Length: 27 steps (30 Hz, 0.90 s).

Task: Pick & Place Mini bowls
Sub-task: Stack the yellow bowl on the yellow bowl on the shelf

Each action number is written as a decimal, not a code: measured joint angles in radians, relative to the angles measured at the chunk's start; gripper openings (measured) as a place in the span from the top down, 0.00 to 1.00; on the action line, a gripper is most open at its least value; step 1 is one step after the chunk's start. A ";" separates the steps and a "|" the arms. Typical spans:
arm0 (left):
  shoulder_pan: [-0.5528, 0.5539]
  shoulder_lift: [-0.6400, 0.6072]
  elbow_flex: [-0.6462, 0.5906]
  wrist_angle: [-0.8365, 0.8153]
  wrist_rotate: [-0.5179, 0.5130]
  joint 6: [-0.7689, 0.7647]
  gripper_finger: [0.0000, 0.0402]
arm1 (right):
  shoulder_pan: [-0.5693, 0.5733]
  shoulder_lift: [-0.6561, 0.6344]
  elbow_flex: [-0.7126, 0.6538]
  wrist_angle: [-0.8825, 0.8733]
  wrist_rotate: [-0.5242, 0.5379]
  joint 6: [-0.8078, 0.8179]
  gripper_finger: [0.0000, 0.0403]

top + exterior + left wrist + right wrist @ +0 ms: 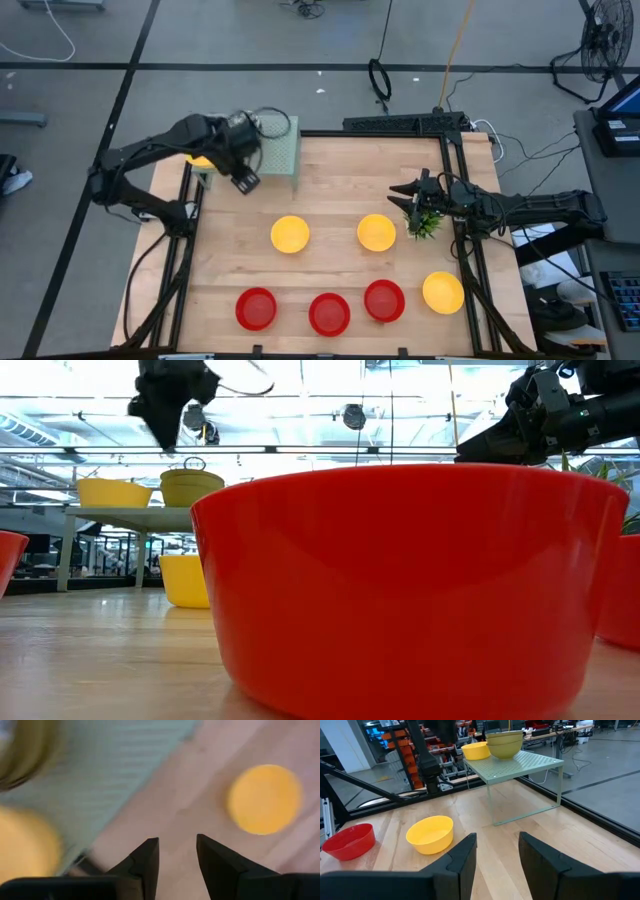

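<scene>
Bowls lie in two places: six are spread over the counter (330,170), and others sit on a pale green perforated rack (283,150) at its far left. On the rack the right wrist view shows a yellow bowl (476,750) beside a small olive stack (505,743).

The left gripper (245,180) hangs just beside the rack's near edge, fingers narrowly apart and holding nothing. This looks like the gap between a placement and the next pick; that judgement rests on the empty fingers so close to the rack. The next move would call for reaching right and nearer to the closest yellow bowl (290,234), then dropping over its rim.

Three red bowls (329,313) line the near edge. All look smooth, glossy, round and shallow; the counter is pale wood.

The right gripper (404,193) waits by the plant (426,222), fingers slightly apart and empty.
</scene>
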<state>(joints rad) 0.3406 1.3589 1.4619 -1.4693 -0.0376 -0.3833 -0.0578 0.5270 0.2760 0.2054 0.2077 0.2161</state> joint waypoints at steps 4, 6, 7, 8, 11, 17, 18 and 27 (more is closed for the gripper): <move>-0.152 0.003 -0.001 0.149 0.012 -0.009 0.66 | 0.000 0.000 0.000 0.000 0.000 0.000 0.66; -0.226 0.006 -0.001 0.218 0.012 0.002 0.66 | 0.000 0.000 0.000 0.000 0.000 0.000 0.66; -0.263 0.006 -0.001 0.261 0.012 0.014 0.66 | 0.000 0.000 0.000 0.000 0.000 0.000 0.66; -0.296 0.006 -0.001 0.295 0.011 0.025 0.66 | 0.000 0.000 0.000 0.000 0.000 0.000 0.66; -0.394 0.017 -0.001 0.387 -0.011 0.064 0.66 | 0.000 0.000 0.000 0.000 0.000 0.000 0.66; -0.544 0.062 -0.001 0.474 -0.123 0.117 0.66 | 0.000 0.000 0.000 0.000 0.000 0.000 0.66; -0.562 0.078 -0.001 0.482 -0.145 0.117 0.66 | 0.000 0.000 0.000 0.000 0.000 0.000 0.66; -0.666 0.242 -0.001 0.493 -0.253 0.116 0.66 | 0.000 0.000 0.000 0.001 0.000 0.000 0.66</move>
<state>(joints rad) -0.3253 1.6013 1.4605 -0.9765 -0.2901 -0.2676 -0.0578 0.5267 0.2760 0.2062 0.2080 0.2160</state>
